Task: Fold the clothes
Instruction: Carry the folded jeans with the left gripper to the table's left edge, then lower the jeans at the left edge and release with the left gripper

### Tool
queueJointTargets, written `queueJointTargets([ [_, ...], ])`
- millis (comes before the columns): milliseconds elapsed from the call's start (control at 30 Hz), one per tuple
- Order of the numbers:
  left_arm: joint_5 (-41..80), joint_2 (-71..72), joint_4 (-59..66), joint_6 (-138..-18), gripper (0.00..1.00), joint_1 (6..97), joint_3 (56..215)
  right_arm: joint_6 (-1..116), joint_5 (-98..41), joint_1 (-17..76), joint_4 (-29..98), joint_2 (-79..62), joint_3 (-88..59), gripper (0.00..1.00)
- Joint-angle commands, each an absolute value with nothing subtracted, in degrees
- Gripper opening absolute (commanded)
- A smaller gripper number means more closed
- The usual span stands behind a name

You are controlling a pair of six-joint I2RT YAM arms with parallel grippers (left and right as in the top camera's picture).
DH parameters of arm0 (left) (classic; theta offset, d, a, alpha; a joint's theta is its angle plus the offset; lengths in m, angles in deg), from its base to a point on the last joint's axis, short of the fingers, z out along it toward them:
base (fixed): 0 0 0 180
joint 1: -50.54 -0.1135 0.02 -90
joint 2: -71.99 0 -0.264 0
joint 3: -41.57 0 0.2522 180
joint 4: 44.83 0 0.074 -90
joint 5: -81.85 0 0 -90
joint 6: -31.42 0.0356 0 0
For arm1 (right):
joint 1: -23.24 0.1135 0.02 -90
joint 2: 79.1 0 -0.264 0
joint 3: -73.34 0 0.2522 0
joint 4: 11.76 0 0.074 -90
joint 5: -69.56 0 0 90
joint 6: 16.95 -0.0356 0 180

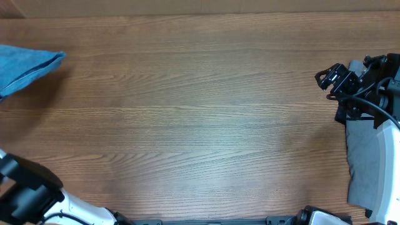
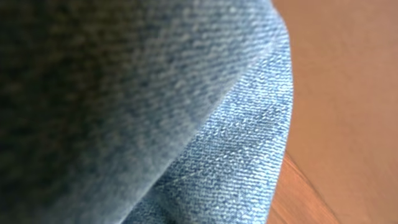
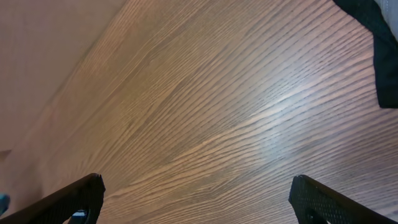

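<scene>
The clothes are light blue denim jeans (image 1: 25, 69); only one folded corner of them shows, at the table's far left edge in the overhead view. In the left wrist view the denim (image 2: 186, 112) fills about the left two thirds of the frame, lying right over the jaws and hiding the left fingers. The left gripper itself is outside the overhead view. My right gripper (image 1: 326, 80) hovers at the far right of the table, well away from the jeans. It is open, and in the right wrist view (image 3: 198, 199) its black fingertips (image 3: 81, 196) stand wide apart over bare wood.
The wooden table (image 1: 200, 125) spans the overhead view. A grey cloth pad (image 1: 365, 162) lies under the right arm at the right edge. Its dark edge (image 3: 382, 43) shows in the right wrist view. The left arm's base (image 1: 31, 197) sits at the bottom left.
</scene>
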State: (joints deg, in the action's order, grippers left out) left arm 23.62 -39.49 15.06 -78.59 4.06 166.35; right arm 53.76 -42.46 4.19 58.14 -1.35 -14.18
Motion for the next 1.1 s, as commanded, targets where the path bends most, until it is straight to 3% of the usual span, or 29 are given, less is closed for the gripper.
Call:
queueJointTargets([
  [0, 27.86, -44.6, 10.82, -80.49, 0.04, 4.19, 167.56, 53.98, -41.89, 4.21, 57.88, -1.48, -13.89, 1.0],
  [700, 18.4, -61.74, 21.55, -77.86, 0.04, -0.1, 167.56, 53.98, -41.89, 4.21, 57.88, -1.48, -13.89, 1.0],
  [1067, 18.37, -61.74, 25.07, -87.85, 0.04, -1.36, 167.56, 53.98, -41.89, 4.21, 57.88, -1.48, -13.89, 1.0],
])
